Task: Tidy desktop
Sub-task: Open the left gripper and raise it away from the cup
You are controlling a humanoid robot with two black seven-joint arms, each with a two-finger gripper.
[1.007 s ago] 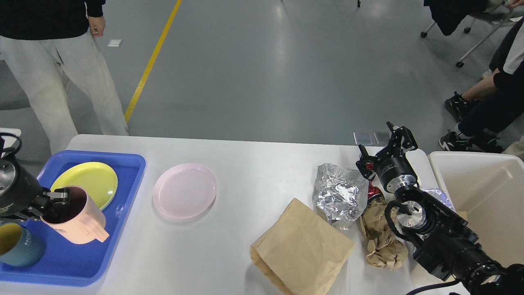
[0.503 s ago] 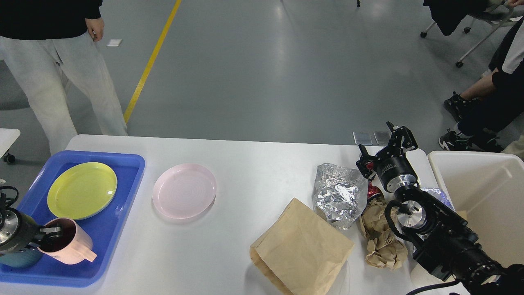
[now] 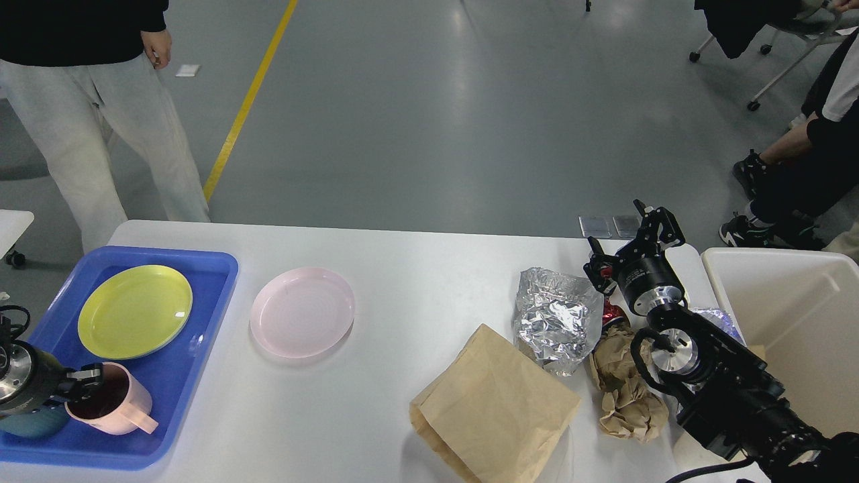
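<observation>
desktop: white, rounded corners, fills lower part of head view; grey floor beyond far edge
left gripper: low at far left, over near-left corner of blue tray; fingers at rim of pink mug, one seemingly inside and one outside; opening to let go of the rim
pink mug: upright on tray, dark interior, handle pointing right
blue tray: on left end of desktop
yellow plate: flat in far half of tray
teal cup: just left of mug, mostly hidden under left arm
pink plate: flat on desktop, just right of tray, not touching it
brown paper bag: lying flat, centre-right, near front edge
crumpled foil: behind bag, touching its far corner
crumpled brown paper: right of bag, partly under right arm
red wrapper: small bit visible between foil and crumpled paper
right gripper: above right end of desktop, past the foil; fingers spread wide, nothing between them
cream bin: off right edge of desktop, beside right arm
people: one standing far left beyond desktop; legs and shoes at far right
</observation>
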